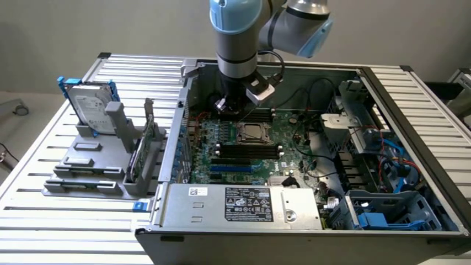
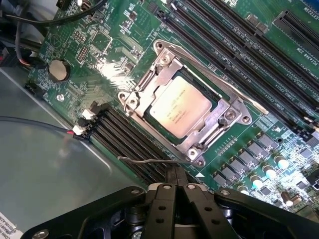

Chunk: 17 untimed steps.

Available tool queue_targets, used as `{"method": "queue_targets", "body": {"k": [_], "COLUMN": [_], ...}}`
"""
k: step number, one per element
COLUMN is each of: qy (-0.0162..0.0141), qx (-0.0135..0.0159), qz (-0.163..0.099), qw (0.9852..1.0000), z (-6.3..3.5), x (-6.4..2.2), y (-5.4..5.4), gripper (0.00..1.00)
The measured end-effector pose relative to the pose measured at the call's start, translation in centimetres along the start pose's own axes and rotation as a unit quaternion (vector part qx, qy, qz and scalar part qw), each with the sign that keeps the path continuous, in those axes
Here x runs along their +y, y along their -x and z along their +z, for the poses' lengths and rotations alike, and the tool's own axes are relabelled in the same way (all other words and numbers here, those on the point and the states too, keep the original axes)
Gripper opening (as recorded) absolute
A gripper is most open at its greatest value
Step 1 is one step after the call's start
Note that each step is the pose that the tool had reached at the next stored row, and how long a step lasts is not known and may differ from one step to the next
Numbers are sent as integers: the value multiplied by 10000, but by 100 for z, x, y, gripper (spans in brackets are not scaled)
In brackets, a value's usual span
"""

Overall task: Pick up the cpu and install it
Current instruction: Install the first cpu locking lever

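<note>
The cpu, a small square chip with a pale metal top, lies flat in its socket on the green motherboard. The silver socket frame surrounds it and a thin lever wire runs alongside. My gripper hovers above the board just off the socket's edge, shut with its fingers pressed together and nothing between them. In the exterior view the gripper hangs inside the open computer case, slightly behind the cpu.
Black memory slots flank the socket. The case walls, power supply and cables hem the board in. At the exterior view's left, a grey fixture carries a silver hard drive with a blue frame.
</note>
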State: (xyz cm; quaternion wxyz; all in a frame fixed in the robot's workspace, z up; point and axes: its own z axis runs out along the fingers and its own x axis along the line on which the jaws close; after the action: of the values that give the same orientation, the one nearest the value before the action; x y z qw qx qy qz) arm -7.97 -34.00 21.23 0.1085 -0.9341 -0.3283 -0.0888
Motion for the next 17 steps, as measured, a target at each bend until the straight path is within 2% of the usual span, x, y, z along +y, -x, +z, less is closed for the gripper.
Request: {"method": "queue_targets", "body": {"k": [11, 15, 17], "qy": [7, 16, 30], "qx": [7, 7, 1], "qz": [-3, -6, -8], "qw": [10000, 10000, 10000], "z": [60, 73, 78], "x": [8, 9, 6], "y": [-13, -20, -22], "gripper": [11, 11, 11]}}
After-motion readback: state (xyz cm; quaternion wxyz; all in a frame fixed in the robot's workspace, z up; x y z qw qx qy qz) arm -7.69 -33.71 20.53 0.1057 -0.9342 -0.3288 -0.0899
